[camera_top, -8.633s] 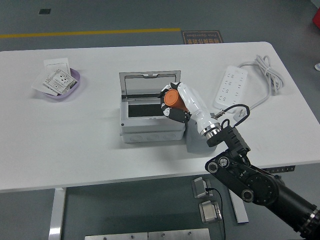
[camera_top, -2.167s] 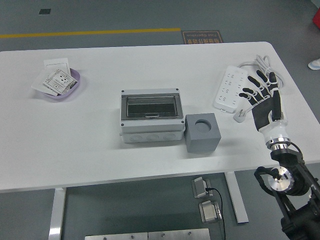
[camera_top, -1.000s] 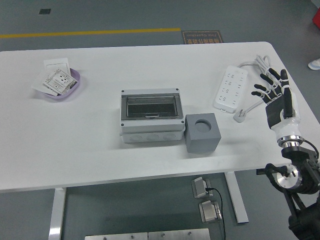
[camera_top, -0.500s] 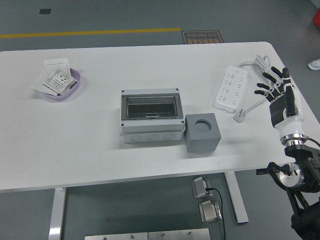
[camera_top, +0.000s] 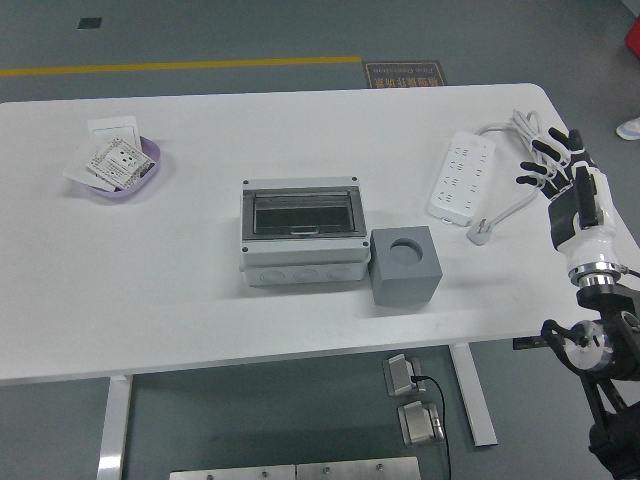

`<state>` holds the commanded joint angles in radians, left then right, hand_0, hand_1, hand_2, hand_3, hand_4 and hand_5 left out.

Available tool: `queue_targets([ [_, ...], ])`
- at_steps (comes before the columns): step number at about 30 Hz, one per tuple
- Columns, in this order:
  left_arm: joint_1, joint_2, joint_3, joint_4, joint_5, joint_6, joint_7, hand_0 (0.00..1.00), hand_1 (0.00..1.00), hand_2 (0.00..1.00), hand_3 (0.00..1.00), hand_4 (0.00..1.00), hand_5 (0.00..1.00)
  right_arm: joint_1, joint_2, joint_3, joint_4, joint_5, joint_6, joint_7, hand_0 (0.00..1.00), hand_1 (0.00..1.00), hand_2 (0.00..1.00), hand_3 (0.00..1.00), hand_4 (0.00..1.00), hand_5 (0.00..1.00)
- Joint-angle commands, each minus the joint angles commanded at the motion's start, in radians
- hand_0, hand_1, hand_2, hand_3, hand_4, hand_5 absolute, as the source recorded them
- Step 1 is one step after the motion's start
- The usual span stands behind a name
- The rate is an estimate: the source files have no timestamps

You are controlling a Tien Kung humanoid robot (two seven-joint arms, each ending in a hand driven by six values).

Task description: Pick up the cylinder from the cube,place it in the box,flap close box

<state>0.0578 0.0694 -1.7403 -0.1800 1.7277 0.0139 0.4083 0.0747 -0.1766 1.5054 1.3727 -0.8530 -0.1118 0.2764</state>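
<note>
The grey box (camera_top: 301,233) stands at the table's middle with its clear flap lid down and closed. The grey cube (camera_top: 402,265) stands touching the box's right side; the round hole in its top is empty. The orange cylinder is not visible. My right hand (camera_top: 560,165) is at the table's right edge, far right of the cube, fingers spread and holding nothing. The left arm is out of view.
A white power strip (camera_top: 463,173) with its cable (camera_top: 528,135) and plug lies at the back right, just left of my right hand. A purple dish (camera_top: 120,165) with white cards sits at the back left.
The cylinder that my right hand held over the open box is gone from sight and the lid is shut. My right hand has drawn back right, to the table's edge.
</note>
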Motion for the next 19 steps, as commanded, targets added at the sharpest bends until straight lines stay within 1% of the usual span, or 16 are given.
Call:
queue_targets([
  [7, -0.005, 0.008, -0.011, 0.000, 0.016, -0.001, -0.001, 0.633, 0.677, 0.647, 0.644, 0.754, 0.491, 0.004, -0.004, 0.011, -0.003, -0.006, -0.006, -0.002, 0.390, 0.457, 0.645, 0.698, 0.811, 0.658],
  [19, -0.008, 0.012, -0.014, 0.000, 0.024, -0.002, -0.003, 0.633, 0.677, 0.647, 0.644, 0.753, 0.490, 0.003, -0.003, 0.025, -0.002, -0.023, -0.014, -0.006, 0.388, 0.456, 0.645, 0.694, 0.807, 0.653],
])
